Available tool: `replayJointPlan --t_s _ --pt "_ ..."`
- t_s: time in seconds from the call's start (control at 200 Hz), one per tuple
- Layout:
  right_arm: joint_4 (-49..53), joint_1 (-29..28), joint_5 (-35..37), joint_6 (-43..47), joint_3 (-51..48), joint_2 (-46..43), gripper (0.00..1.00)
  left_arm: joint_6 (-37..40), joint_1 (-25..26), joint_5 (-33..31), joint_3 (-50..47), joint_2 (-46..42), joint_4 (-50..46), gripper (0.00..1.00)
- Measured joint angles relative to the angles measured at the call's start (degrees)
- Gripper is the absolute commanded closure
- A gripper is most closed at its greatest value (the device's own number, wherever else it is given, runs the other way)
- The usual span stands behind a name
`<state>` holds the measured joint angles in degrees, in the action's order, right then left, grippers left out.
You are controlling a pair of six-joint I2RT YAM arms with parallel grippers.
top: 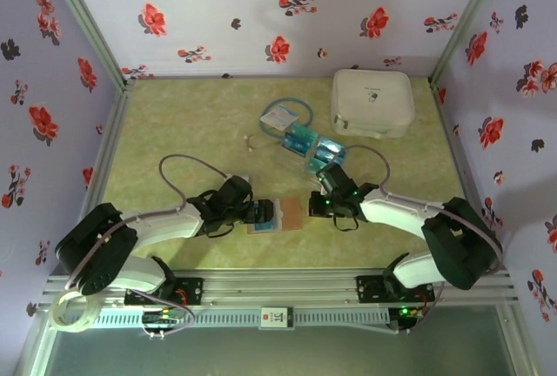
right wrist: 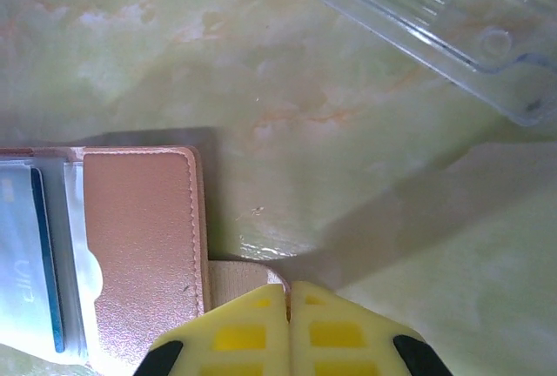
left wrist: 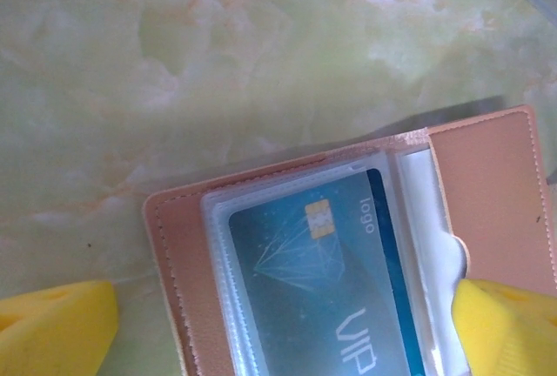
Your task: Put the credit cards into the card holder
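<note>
Card holder [top: 280, 214] open flat on table [top: 191, 132]; teal card [left wrist: 322, 280] in sleeve. Other credit cards [top: 310, 145] in clear tray [right wrist: 409, 19] beyond: likely light, stiff, slick, pinch by edges. Left gripper [left wrist: 278, 341] jaws wide apart astride holder; right gripper [right wrist: 289, 315] jaws together at its tab.

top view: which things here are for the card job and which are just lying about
For the job: card holder, lying open; credit cards in the clear tray; one card already sleeved.
Lying about: white zip case; blue packet with tubing; tape roll.
</note>
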<state>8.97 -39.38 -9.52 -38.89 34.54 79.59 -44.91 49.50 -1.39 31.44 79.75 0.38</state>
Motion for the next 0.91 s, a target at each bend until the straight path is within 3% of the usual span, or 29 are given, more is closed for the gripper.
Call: replayJointPlan --t_s 0.5,0.905 --pt "-7.7 -1.2 -2.4 -3.8 -0.1 5.1 1.00 0.3 0.0 0.6 0.7 0.1 0.1 0.00" --pt "-8.9 -1.2 -3.0 -3.8 2.0 8.7 1.00 0.4 0.0 3.6 1.5 -7.8 3.4 0.00"
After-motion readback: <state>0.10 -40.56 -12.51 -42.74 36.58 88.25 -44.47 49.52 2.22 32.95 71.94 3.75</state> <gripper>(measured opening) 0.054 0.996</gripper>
